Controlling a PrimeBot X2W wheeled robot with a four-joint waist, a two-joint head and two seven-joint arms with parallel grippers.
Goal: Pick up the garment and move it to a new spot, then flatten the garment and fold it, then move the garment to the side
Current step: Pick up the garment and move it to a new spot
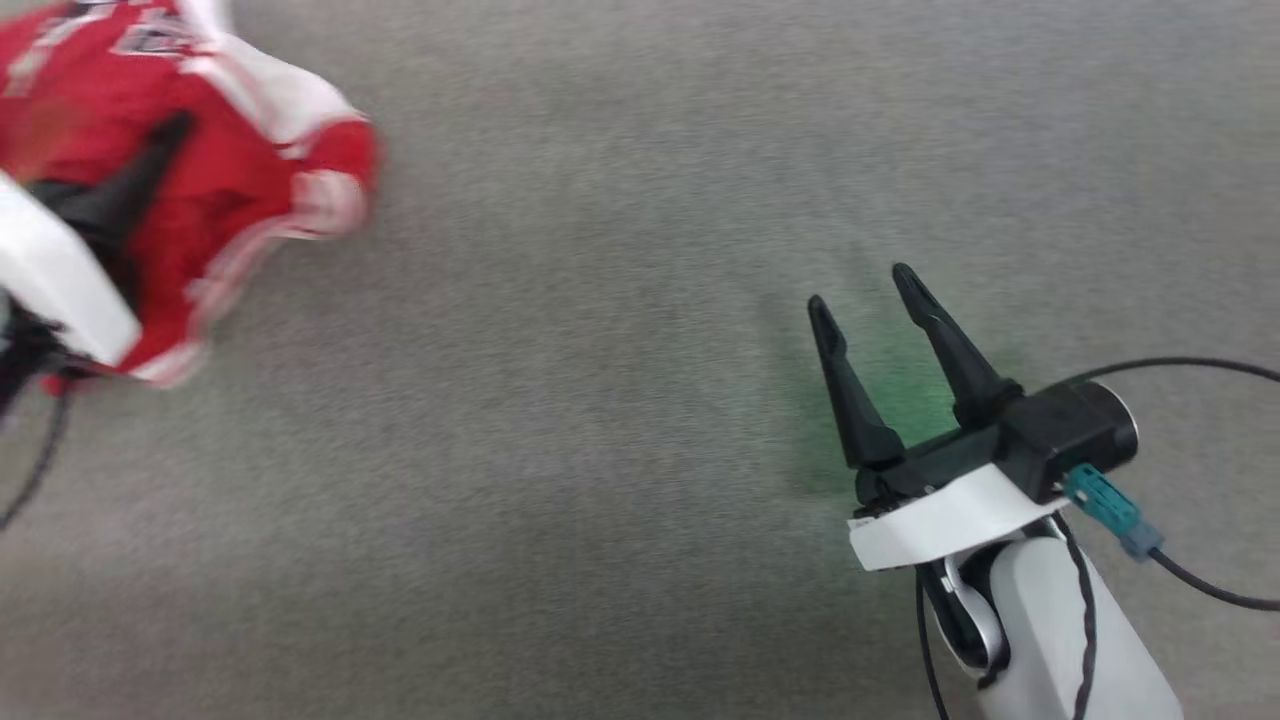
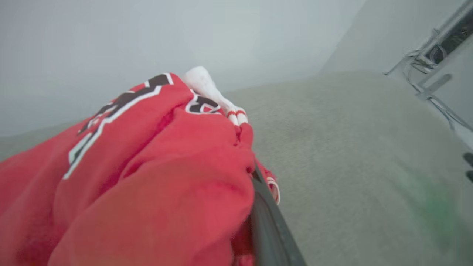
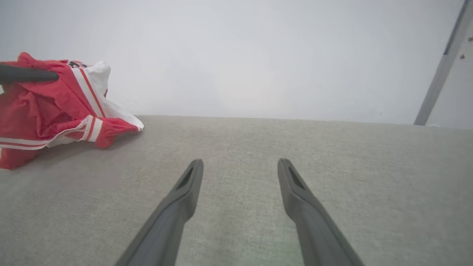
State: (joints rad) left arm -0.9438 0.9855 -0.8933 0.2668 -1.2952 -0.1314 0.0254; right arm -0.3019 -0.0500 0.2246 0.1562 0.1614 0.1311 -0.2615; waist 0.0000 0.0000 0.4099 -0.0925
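Grey woven tabletop [image 1: 640, 520], with the red soft-fabric jersey shirt with white sleeves [image 1: 250, 190] bunched up at the far left.
The left gripper [image 1: 165, 140] is clamped on the shirt, and its black-and-white lettering is too crumpled to read. The right gripper [image 1: 860, 285] is spread apart with loads of open surface around it.

grey fabric surface [image 1: 600, 480] (a green-tinted patch [image 1: 900, 400]), pale wall [image 3: 258, 55], slanted grey post [image 3: 439, 70]

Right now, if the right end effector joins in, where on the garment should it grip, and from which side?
Probably the striped-trim corner of the garment that sticks out toward the right end effector. Come in low from the robot's right: that flap lies loose on the grey surface, clear of the bunch the left end effector holds.
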